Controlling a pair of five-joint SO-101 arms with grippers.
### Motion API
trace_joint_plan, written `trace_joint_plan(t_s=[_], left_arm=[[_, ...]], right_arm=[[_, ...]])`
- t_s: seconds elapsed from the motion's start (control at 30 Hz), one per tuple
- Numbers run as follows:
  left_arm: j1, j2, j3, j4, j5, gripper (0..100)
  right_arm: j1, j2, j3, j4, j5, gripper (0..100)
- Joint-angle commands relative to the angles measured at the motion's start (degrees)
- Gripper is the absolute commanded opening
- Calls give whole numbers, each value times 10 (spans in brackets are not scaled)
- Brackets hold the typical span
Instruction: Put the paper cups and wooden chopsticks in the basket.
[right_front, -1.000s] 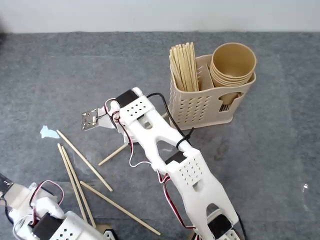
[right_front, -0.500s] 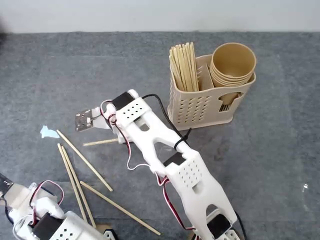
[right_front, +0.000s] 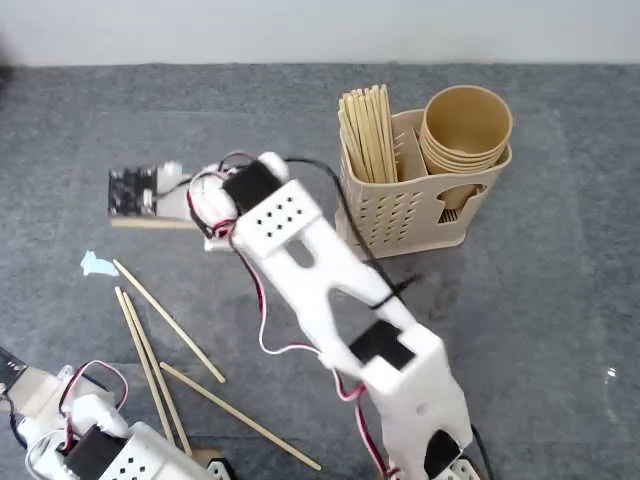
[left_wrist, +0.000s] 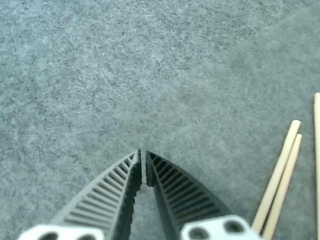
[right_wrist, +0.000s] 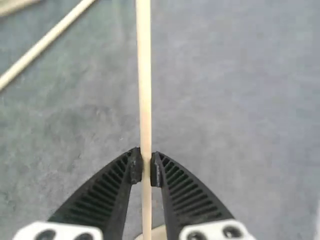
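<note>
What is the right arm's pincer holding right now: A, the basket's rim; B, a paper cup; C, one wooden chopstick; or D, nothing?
C: in the right wrist view the right pincer is shut on a single chopstick that runs out past its tips.

A grey, fibrous mat (right_front: 150, 120) spans the scene from left to right. A small light-blue scrap (right_front: 98, 265) lies flat on it at the left. A pale band (right_front: 300, 30) borders its far edge.
</note>
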Motion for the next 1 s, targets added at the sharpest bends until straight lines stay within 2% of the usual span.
trace_joint_plan(t_s=[0.0,0.37,0.63,0.73,0.97], left_arm=[[1,-6,-3,-12,-4,13],[1,-6,-3,-12,-4,13],[1,-6,-3,-12,-4,13],[1,-6,-3,-8,-5,13],[1,-6,-3,-7,-5,13]], right_arm=[[0,-110,-7,7,-54,8],[22,-327,-6,162,-198,8],[145,-422,-4,185,-304,8],[167,-457,10,212,-333,8],[190,-560,153,189,-356,8]])
